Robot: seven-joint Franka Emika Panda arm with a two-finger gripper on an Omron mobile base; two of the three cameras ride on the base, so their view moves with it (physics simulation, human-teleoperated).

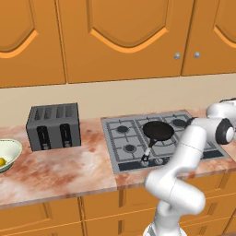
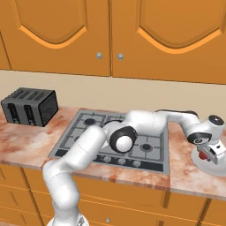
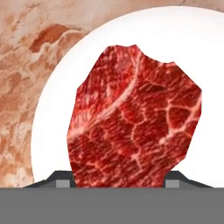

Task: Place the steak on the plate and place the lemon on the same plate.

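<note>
Left base view: the white arm is reaching off to the right past the black frying pan [image 1: 158,132] sitting on the grey gas hob [image 1: 161,138]. Way over at the left edge, the small bright yellow lemon [image 1: 2,161] is lying in the pale greenish-white bowl [image 1: 10,154], near the dark grey toaster [image 1: 54,126], well apart from where the arm is working.

Right base view: the gripper [image 2: 211,155] is hanging low over the round white plate [image 2: 198,162] on the marbled pinkish counter [image 2: 26,145], right of the hob, with a bit of red showing between its parts.

Hand view: the flat red slab of steak [image 3: 133,120] with its lighter streak is sitting between the two fingertips [image 3: 61,179], which are standing wide on either side of it, apparently clamping it, plate right behind.

Risk-wise, if it's letting go while the steak is tilted or too near the rim, it could be sliding off onto the counter. Hard to tell whether the steak is touching the plate; the bowl is getting cut off by the frame.
</note>
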